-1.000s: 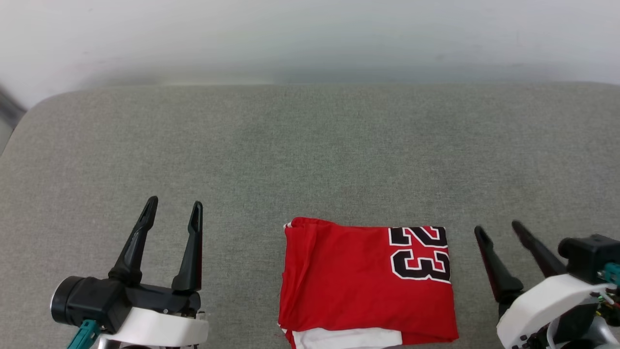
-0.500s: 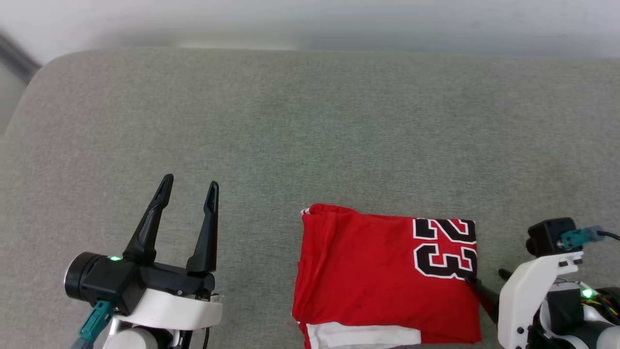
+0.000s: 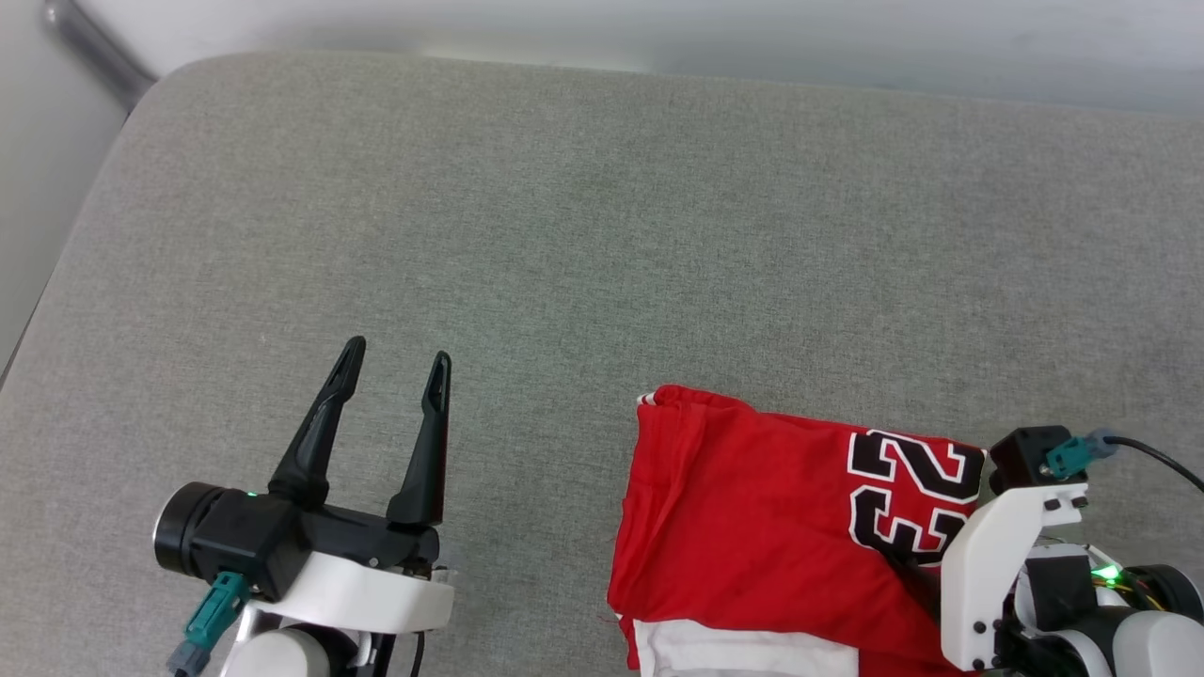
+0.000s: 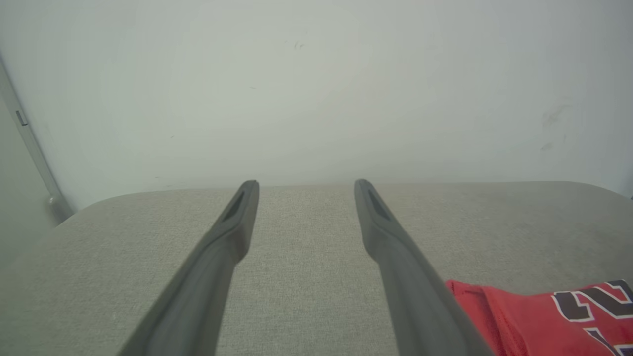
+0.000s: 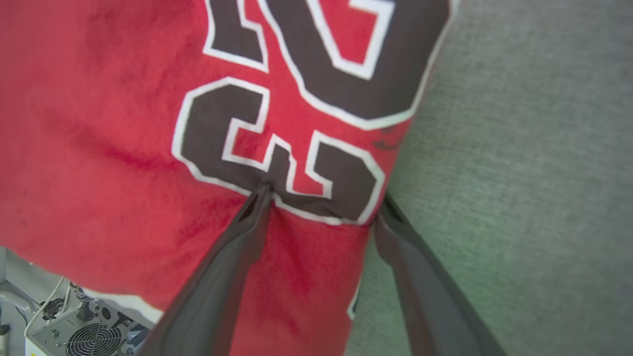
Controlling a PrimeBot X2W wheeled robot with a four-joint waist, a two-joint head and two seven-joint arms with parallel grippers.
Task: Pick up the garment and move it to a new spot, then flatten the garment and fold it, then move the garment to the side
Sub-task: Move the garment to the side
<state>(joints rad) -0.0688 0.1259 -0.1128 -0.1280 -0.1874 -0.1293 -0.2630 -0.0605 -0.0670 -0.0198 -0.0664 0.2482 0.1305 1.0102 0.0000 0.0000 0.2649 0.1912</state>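
The garment [image 3: 752, 527] lies folded in a red rectangle on the grey cushion [image 3: 564, 235], with a black white-outlined "23" near its right edge and a white strip at its near edge. My right gripper [image 5: 326, 194] is tipped down over that right edge, open. One finger [image 5: 247, 227] rests on the number and the other finger [image 5: 410, 257] sits at the edge against the cushion. In the head view its white wrist [image 3: 997, 564] covers one of the fingers. My left gripper [image 3: 399, 351] stands open and empty to the left of the garment [image 4: 544, 316], apart from it.
A pale wall [image 3: 658, 28] runs behind the cushion's far edge. A dark bar [image 3: 94, 42] slants at the far left corner. Past the garment's near edge, the right wrist view shows a white unit with a fan [image 5: 94, 338] and cables.
The head camera has turned, shifting the whole picture rightward. My right gripper, which stood beside the garment pointing up, has tipped down onto the garment's right edge. The left gripper keeps its pose.
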